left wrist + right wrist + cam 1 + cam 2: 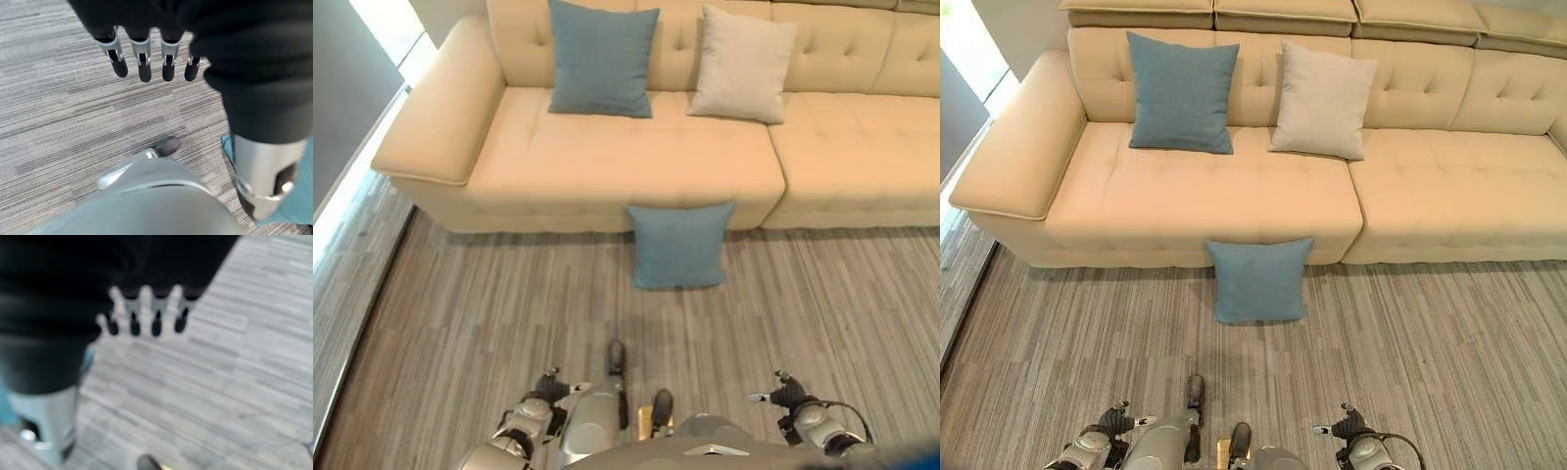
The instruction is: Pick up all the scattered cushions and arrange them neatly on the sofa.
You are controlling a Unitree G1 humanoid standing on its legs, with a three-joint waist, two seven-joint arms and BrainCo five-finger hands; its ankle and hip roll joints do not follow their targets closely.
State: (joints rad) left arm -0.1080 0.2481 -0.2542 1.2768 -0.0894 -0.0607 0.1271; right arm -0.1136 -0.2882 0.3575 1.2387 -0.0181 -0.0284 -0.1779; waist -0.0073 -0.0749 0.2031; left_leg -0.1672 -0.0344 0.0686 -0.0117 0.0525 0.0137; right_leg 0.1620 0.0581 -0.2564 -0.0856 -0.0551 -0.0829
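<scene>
A blue cushion (680,245) stands on the carpet, leaning against the front of the cream sofa (626,162). On the seat, a second blue cushion (602,59) and a beige cushion (742,64) lean upright against the backrest, side by side. My left hand (142,61) hangs over the carpet with straight fingers, holding nothing; a strip of the blue cushion (301,200) shows past its thumb. My right hand (146,316) also hangs open and empty above the floor. Both hands are well short of the floor cushion.
The sofa's wide left armrest (440,108) ends near a bright window strip (357,186) along the left wall. The sofa's right section (1459,186) carries no cushions. Striped grey carpet (489,313) stretches between me and the sofa.
</scene>
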